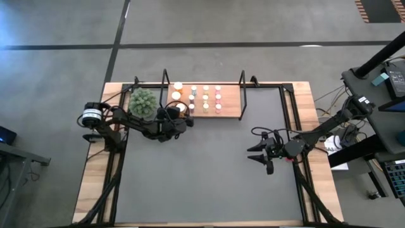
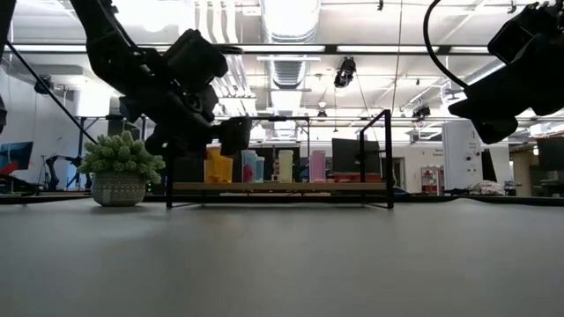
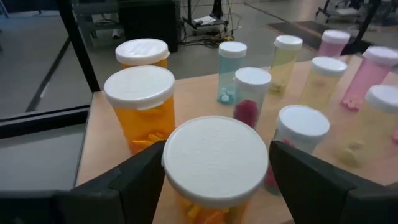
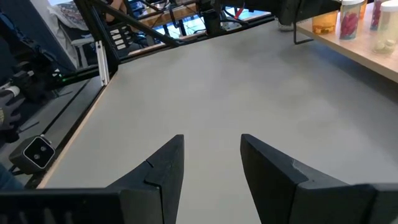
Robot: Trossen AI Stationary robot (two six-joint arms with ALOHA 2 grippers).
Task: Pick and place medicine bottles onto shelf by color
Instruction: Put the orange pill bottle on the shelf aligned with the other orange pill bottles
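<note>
Dark counter mat lies bare; on the shelf (image 1: 229,113), the left gripper (image 3: 214,180) has its fingers pinching an upright wide orange bottle (image 3: 214,163) beside two matching ones; right gripper (image 4: 211,163) waits, half-spread, empty.

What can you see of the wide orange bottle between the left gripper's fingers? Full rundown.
The wide orange bottle is a squat cylinder with a translucent orange body, orange pills showing inside and a broad, matte white cap. It stands upright at the left end of the shelf, nearest of three wide orange bottles in a row. The left gripper straddles it, a dark finger on each side; actual contact with the sides isn't clear from the left wrist view.
</note>
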